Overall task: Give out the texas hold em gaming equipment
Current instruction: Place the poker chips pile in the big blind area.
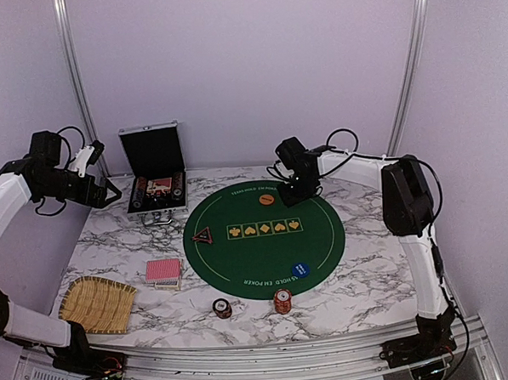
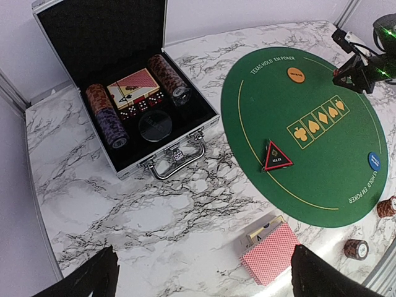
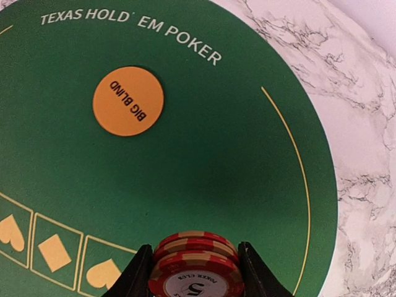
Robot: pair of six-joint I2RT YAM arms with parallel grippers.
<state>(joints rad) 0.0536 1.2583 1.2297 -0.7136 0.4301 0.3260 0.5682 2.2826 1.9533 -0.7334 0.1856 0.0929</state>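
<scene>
Poker chips stand in two short piles on the marble just off the near rim of the green mat [image 1: 325,237], a reddish stack [image 1: 283,301] and a darker stack [image 1: 222,307], set out like seat markers. The blue dealer button [image 1: 301,269] sits on the felt just beyond them, and the red-backed deck [image 1: 163,272] lies between mat and straw tray [image 1: 98,304]. From above, the right gripper [image 1: 293,195] hangs low over the mat's far edge beside an orange disc [image 1: 266,200]; what it carries is hard to make out from here. The left wrist view looks down on the open case [image 2: 99,31], with rolls of chips [image 2: 106,120] in its slots. The left gripper [image 2: 203,260] has its jaws spread wide on nothing, parked high and clear, I'd guess. The right wrist view settles the rest: the right jaws pinch a red chip stack [image 3: 197,253] by its sides over bare felt near the disc, lettered Big Blind, probably that seat's share.
</scene>
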